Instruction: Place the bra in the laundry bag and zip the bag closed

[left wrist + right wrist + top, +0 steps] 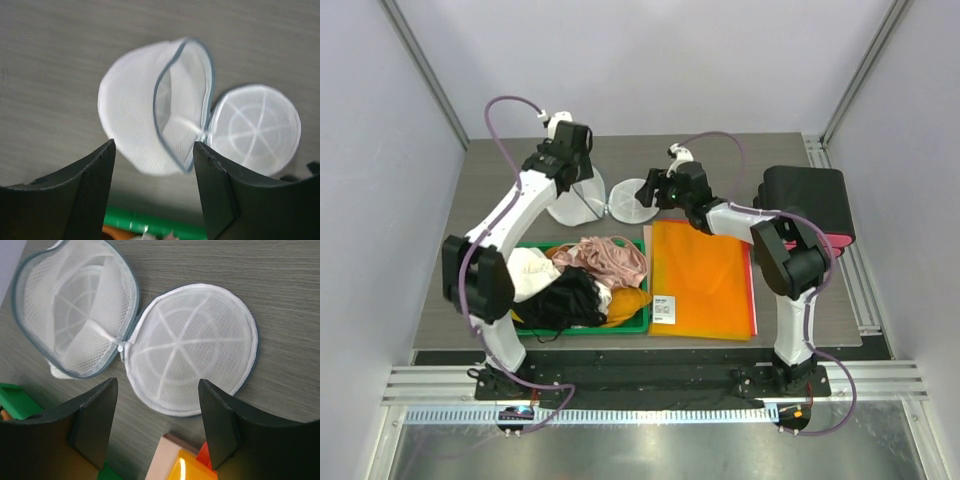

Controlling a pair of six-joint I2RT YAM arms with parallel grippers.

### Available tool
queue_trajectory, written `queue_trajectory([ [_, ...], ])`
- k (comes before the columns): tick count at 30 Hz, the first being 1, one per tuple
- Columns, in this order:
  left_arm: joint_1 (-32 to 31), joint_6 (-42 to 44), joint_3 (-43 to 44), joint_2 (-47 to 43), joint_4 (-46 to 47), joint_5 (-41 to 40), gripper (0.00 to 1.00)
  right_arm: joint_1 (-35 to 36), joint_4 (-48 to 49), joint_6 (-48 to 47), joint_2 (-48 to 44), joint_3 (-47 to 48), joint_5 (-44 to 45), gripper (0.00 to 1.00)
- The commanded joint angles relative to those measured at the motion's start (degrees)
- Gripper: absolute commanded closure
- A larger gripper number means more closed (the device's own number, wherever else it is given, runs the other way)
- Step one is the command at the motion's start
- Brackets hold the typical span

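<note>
Left gripper [154,192] and right gripper [157,427] hang spread, empty, over the laundry bag [570,205] by the tabletop's far edge, while the bra [565,300], tangled in the near-left tray [642,318], may drag neighbouring garments [615,258] out.

Laundry bag [130,115]: white mesh, grey-blue rim. Its flap [195,347]: white, spoked-wheel pattern. My left fingers [75,200] and my right fingers [95,420]: black. Table [280,300]: grey wood grain. Bra [565,300]: black. Tray [635,326]: green. Lacy garment [615,258]: pink. Cloth [532,268]: white. Sheet [705,275]: orange. Box [805,200]: black, red edge.
</note>
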Motion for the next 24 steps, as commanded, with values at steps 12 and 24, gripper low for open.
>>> queue_trajectory([
  [12, -4.8, -20.0, -37.0, -42.8, -9.8, 12.6, 0.41, 17.4, -24.3, -3.5, -23.3, -4.6, 14.1, 0.25],
  [24, -10.9, -27.5, -47.8, -53.7, -13.3, 13.5, 0.41, 20.7, -25.9, 1.7, -35.3, -15.6, 9.2, 0.24],
])
